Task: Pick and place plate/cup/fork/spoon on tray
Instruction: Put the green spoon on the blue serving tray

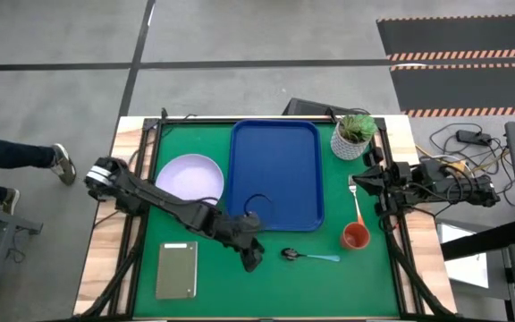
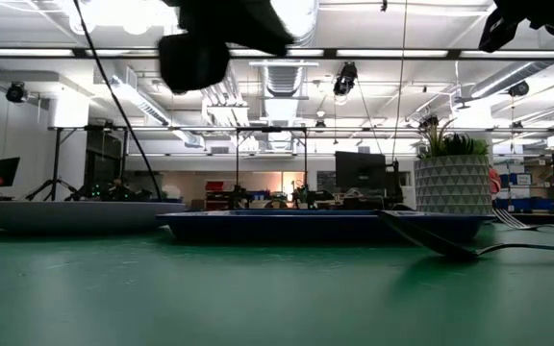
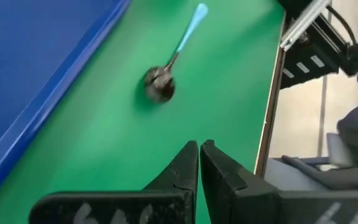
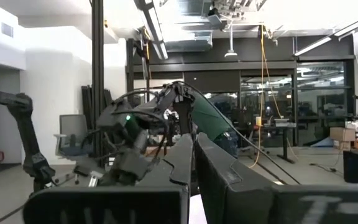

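green table (image 1: 266, 277), w/ tray (image 1: 275, 170), plate (image 1: 189, 178), cup (image 1: 355, 236), fork (image 1: 357, 202), spoon (image 1: 309, 256), slab (image 1: 176, 269), plant pot (image 1: 350, 139)

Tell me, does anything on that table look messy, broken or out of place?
Nothing stands out. The plate, fork, cup and spoon lie tidy on the mat around the tray, which holds none of them. Nothing looks spilled or damaged.

Colours on the green table (image 1: 266, 286)
Dark blue tray (image 1: 275, 174), lavender plate (image 1: 189, 179), red-orange cup (image 1: 355, 236); light-blue-handled spoon (image 1: 311, 256) beside the black left claw (image 1: 254, 264).
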Available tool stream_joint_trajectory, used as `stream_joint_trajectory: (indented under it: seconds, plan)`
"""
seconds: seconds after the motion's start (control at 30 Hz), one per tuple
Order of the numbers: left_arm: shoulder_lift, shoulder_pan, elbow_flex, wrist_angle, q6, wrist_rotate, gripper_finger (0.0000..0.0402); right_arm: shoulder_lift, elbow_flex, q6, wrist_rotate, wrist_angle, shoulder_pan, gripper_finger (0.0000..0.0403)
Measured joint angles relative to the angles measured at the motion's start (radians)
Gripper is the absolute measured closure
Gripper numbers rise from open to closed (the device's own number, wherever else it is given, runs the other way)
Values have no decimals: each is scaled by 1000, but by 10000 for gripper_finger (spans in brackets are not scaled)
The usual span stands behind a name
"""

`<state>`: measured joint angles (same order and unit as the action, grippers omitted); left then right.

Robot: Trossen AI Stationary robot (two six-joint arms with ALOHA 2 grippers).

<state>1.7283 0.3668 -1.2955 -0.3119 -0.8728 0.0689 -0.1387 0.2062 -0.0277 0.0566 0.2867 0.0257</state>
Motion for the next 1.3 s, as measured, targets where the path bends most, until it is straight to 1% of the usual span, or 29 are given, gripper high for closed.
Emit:
stream_joint_trajectory:
  seconds: [0.17, 0.3, 0.4, 0.47, 0.63, 0.7, 0.83, 1.0, 1.17, 1.3]
  plan:
    - [147, -2, -155, 19, 178, 0, 402, 0, 1, -25, 12, 0, 0, 394]
    - [247, -9, -260, 16, 343, 2, 402, 1, 1, -12, 103, 17, 0, 394]
    - [290, -11, -298, 26, 439, 34, 402, 1, 1, -1, 142, 46, 2, 394]
    - [306, -14, -303, 58, 488, 67, 402, 2, 1, 11, 159, 47, 9, 394]
    - [339, -20, -303, 125, 580, 185, 402, 6, -5, 39, 161, 68, 44, 394]
    - [358, -25, -303, 170, 617, 190, 402, 16, -5, 49, 161, 71, 63, 394]
    - [383, -29, -303, 217, 645, 191, 402, 42, -5, 74, 161, 70, 102, 394]
    - [415, -37, -313, 272, 654, 172, 402, 74, -6, 93, 161, 59, 137, 394]
    - [450, -46, -314, 344, 678, 167, 402, 92, -6, 95, 161, 37, 143, 394]
    - [494, -49, -314, 439, 755, 163, 402, 98, -7, 95, 153, 21, 142, 394]
